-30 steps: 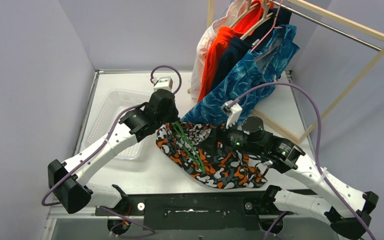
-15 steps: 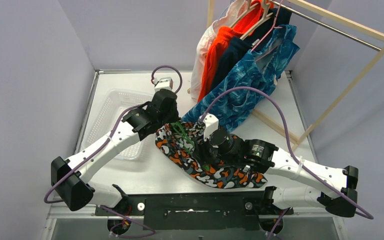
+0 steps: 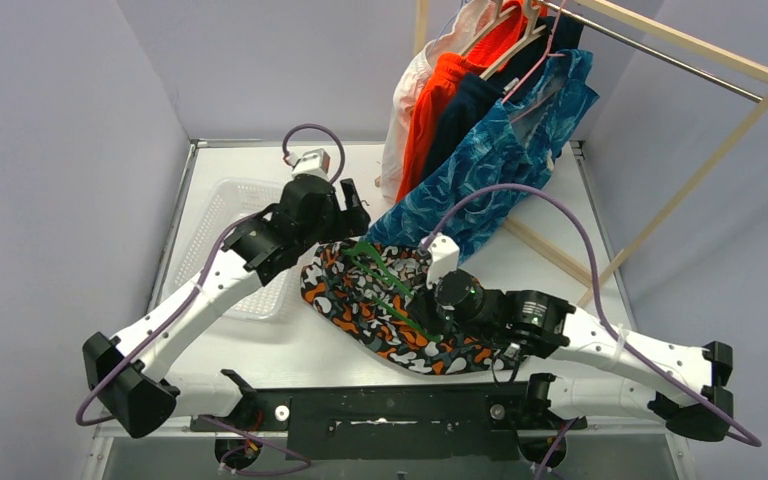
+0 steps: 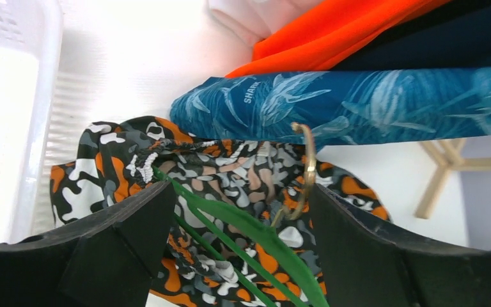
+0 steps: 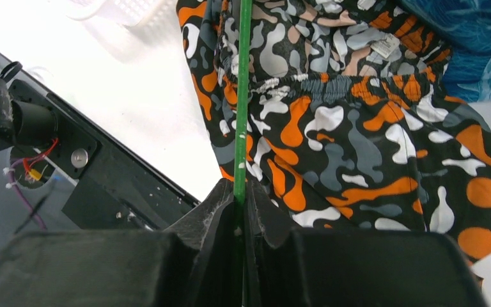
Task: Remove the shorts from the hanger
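Note:
The camouflage shorts [image 3: 360,300] lie crumpled on the white table with a green hanger [image 3: 380,280] across them. In the right wrist view my right gripper [image 5: 241,192] is shut on the hanger's green bar [image 5: 241,96], at the near edge of the shorts [image 5: 358,147]. My left gripper [image 3: 352,205] hovers open over the far end. Its fingers [image 4: 134,224] stand on either side of the green bar [image 4: 256,233] and the brass hook [image 4: 308,166] without touching them. Teal [image 3: 500,150], navy [image 3: 465,110], orange [image 3: 440,90] and white [image 3: 405,110] shorts hang on the rack.
A wooden clothes rack [image 3: 720,70] stands at the back right, with its foot on the table. A white plastic basket [image 3: 222,215] sits at the left, under my left arm. The black base rail [image 3: 390,405] runs along the near edge.
My left gripper has let go of the hanger and opened, pulling back slightly. My right gripper has moved down onto the hanger and shut on its green bar. The shorts shifted a little left.

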